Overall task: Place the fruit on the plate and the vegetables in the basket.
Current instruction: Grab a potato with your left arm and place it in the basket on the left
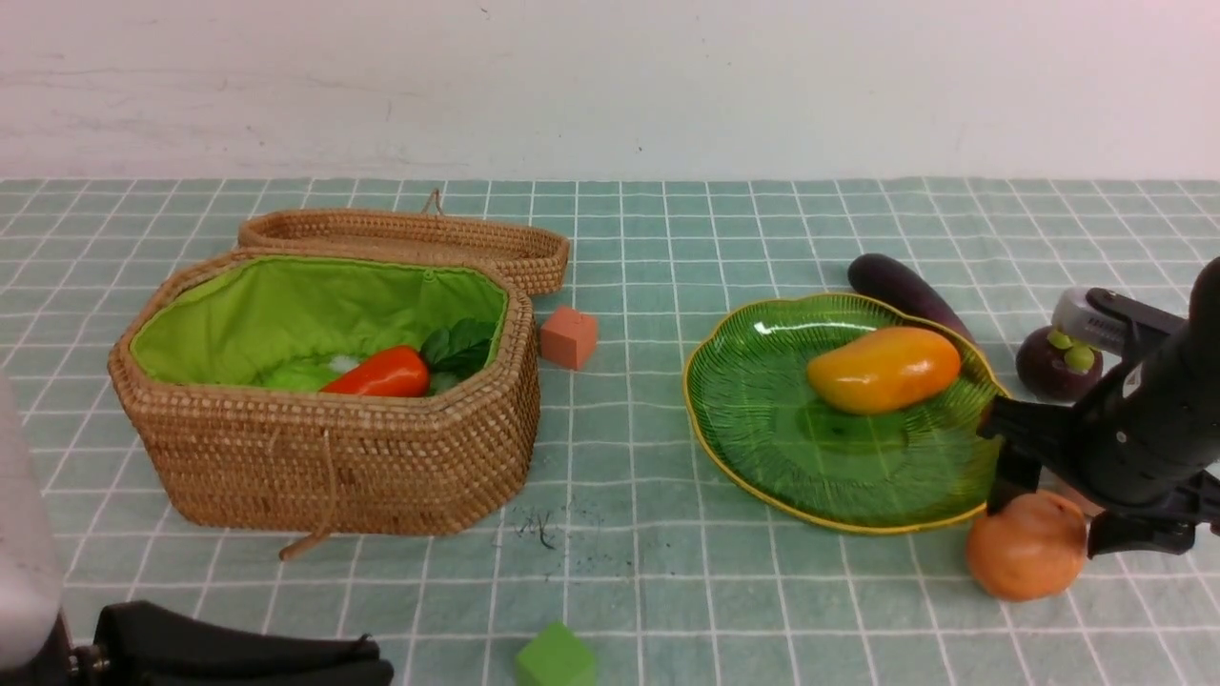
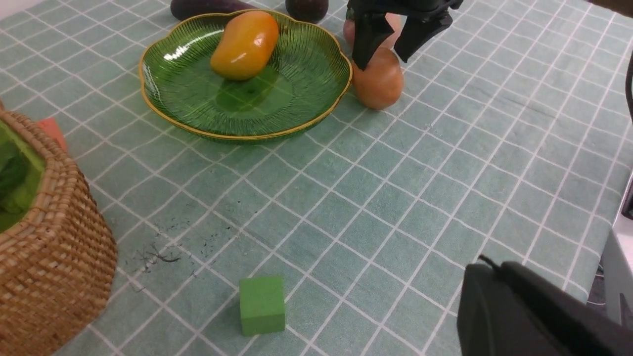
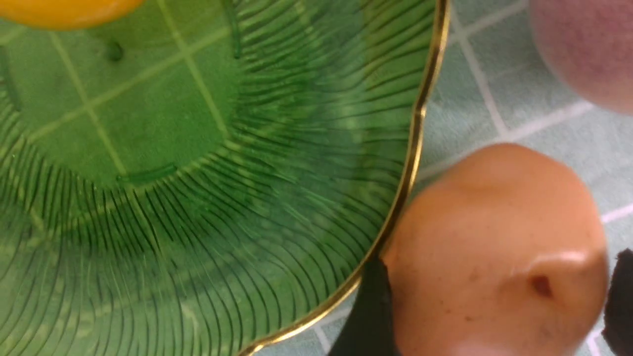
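The round brown-orange potato (image 1: 1025,548) lies on the cloth against the green glass plate (image 1: 762,419) at its near right rim. My right gripper (image 1: 1063,519) stands open over the potato (image 3: 494,247), one black finger (image 3: 368,311) on each side. The yellow-orange mango (image 1: 884,369) rests on the plate. The purple eggplant (image 1: 905,291) lies behind the plate, the mangosteen (image 1: 1056,362) to its right, and the pink peach (image 3: 588,49) just beyond the potato. The red pepper (image 1: 381,373) lies in the open wicker basket (image 1: 334,457). My left gripper (image 2: 487,267) is shut and empty, raised at the near left.
The basket's lid (image 1: 410,238) lies folded back behind it. A salmon-pink cube (image 1: 569,336) sits between basket and plate. A green cube (image 1: 556,657) sits near the table's front edge. Dark scuff marks (image 1: 538,529) show on the checked cloth.
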Motion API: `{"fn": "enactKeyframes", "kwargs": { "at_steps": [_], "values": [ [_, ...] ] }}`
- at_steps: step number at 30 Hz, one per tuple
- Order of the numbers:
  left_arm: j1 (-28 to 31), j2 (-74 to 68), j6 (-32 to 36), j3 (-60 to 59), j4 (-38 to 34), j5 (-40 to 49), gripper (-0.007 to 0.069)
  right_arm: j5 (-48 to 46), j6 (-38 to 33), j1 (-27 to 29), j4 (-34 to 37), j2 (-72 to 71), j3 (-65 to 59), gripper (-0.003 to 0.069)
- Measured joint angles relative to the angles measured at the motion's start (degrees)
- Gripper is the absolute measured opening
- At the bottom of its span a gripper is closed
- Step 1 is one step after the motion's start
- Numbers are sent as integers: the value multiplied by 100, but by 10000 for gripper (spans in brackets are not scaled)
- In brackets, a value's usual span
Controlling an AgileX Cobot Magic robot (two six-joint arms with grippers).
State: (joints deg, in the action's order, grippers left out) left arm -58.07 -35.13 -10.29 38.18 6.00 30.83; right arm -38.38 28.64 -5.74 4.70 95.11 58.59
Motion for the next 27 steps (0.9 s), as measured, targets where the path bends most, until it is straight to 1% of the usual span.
{"fn": "enactKeyframes", "kwargs": {
  "at_steps": [4,19,27],
  "values": [
    [0,0,0,0,-16,-68,-13,-11,-26,0,5,90,53,576],
    [0,0,0,0,-40,-130,-13,-227,-687,0,103,148,112,579],
    [0,0,0,0,142,-165,-13,-428,-846,0,126,79,112,579]
  ]
}}
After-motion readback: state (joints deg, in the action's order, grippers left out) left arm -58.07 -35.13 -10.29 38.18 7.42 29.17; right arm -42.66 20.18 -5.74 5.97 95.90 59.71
